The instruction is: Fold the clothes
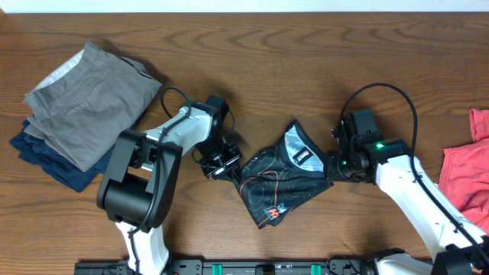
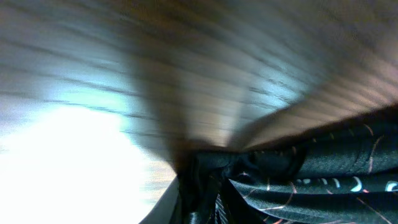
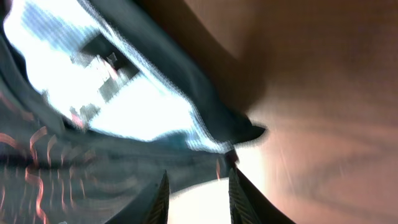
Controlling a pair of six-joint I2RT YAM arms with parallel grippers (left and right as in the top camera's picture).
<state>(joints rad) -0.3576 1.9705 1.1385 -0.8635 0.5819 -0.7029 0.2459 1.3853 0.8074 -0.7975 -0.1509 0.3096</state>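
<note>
The clothes, a black jersey (image 1: 279,183) with fine orange-white lines, lies folded small at the table's middle, its pale inner collar and label facing up at the top. My left gripper (image 1: 227,166) is at its left corner, which is drawn to a point toward the jaws. In the left wrist view the bunched jersey (image 2: 311,180) fills the spot where the jaws are, so they look shut on it. My right gripper (image 1: 334,164) sits at the jersey's right edge. In the right wrist view that gripper (image 3: 199,177) stands open, with the jersey (image 3: 93,143) hem just past its fingertips (image 3: 163,186).
A stack of folded grey trousers (image 1: 84,103) over navy ones (image 1: 53,164) lies at the left back. A red shirt (image 1: 470,172) lies crumpled at the right edge. Bare wooden table (image 1: 306,61) stretches behind the jersey.
</note>
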